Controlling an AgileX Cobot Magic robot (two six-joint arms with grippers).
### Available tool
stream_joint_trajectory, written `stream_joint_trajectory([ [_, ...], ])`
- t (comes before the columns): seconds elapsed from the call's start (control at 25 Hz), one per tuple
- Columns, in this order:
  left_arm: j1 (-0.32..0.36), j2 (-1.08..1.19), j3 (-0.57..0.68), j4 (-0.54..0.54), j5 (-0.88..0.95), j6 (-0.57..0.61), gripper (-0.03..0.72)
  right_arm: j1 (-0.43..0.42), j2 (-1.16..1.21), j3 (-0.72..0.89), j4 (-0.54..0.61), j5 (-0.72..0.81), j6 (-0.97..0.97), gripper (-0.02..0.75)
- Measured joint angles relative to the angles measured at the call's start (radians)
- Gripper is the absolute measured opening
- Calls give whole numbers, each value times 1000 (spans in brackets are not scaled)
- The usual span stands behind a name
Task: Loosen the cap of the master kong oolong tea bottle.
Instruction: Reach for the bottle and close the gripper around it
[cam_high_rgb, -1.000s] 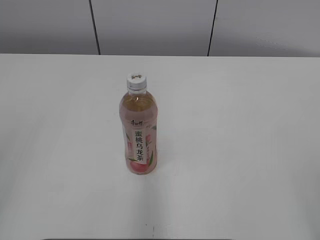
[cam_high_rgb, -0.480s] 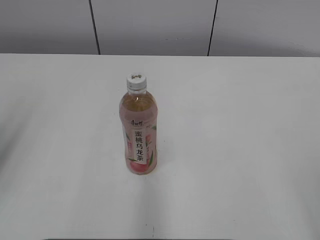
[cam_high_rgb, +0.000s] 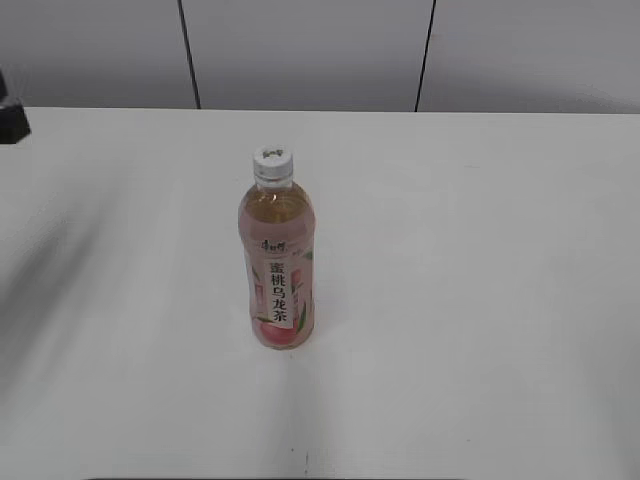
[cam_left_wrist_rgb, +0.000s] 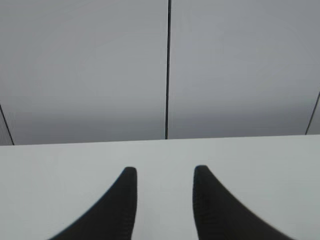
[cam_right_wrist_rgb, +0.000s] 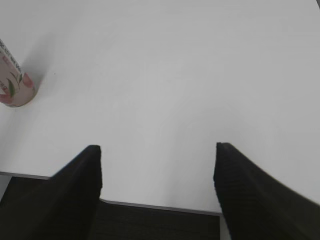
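The master kong oolong tea bottle (cam_high_rgb: 277, 270) stands upright mid-table, pale amber tea, pink peach label with a white strip and black characters. Its white cap (cam_high_rgb: 272, 162) sits on top. The bottle's base also shows at the left edge of the right wrist view (cam_right_wrist_rgb: 14, 82). My left gripper (cam_left_wrist_rgb: 165, 172) is open and empty over bare table, facing the back wall; a dark part of that arm shows at the far left edge of the exterior view (cam_high_rgb: 10, 115). My right gripper (cam_right_wrist_rgb: 157, 150) is open and empty above the table's front edge, right of the bottle.
The white table (cam_high_rgb: 480, 260) runs back to a grey panelled wall (cam_high_rgb: 310, 50) with dark vertical seams. The table's front edge (cam_right_wrist_rgb: 160, 206) lies under the right gripper, with dark floor below it.
A dark part of the left arm has come into the exterior view at the far left edge, and a shadow has spread on the table's left side. The bottle has not moved.
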Motion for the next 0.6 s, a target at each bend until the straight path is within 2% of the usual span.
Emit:
stream_joint_trajectory([
  [0.16,-14,158,0,44,-111,-82,244,0,0,0,0,0,0,531],
  [0.28,-19,261,0,130,-200,-157,248,0,0,0,0,0,0,531],
  [0.48,-19,430,0,223,-360,-213,247,0,0,0,0,0,0,531],
  [0.6,-19,523,0,316,-446,-233,247,0,0,0,0,0,0,531],
])
